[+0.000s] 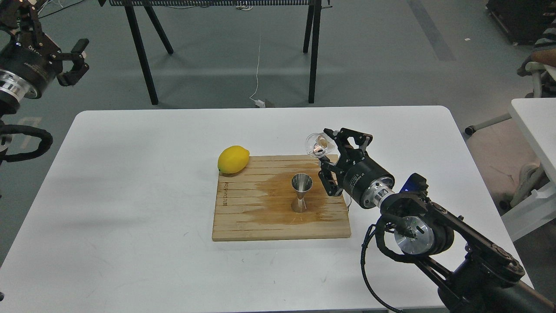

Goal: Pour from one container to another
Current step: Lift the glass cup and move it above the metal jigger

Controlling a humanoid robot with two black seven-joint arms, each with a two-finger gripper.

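Right of centre in the frame, the right gripper (326,152) is clamped on the clear glass cup (317,144), holding it tipped over on its side so that the round rim faces left and toward the camera. The cup hangs above the upper right corner of the wooden board (243,221), up and to the right of the steel jigger (301,191) and apart from it.

The jigger stands upright on the board, a little right of the board's middle, its open upper cone facing up. A darker wet-looking patch spreads over the wood around its foot. A lemon (233,159) lies at the board's upper left corner, well apart from the jigger.

The board rests on the white worktop (130,195), near the middle of the frame. In the upper left of the frame, the left gripper (74,63) is raised beyond the worktop's edge with its fingers apart, holding nothing.
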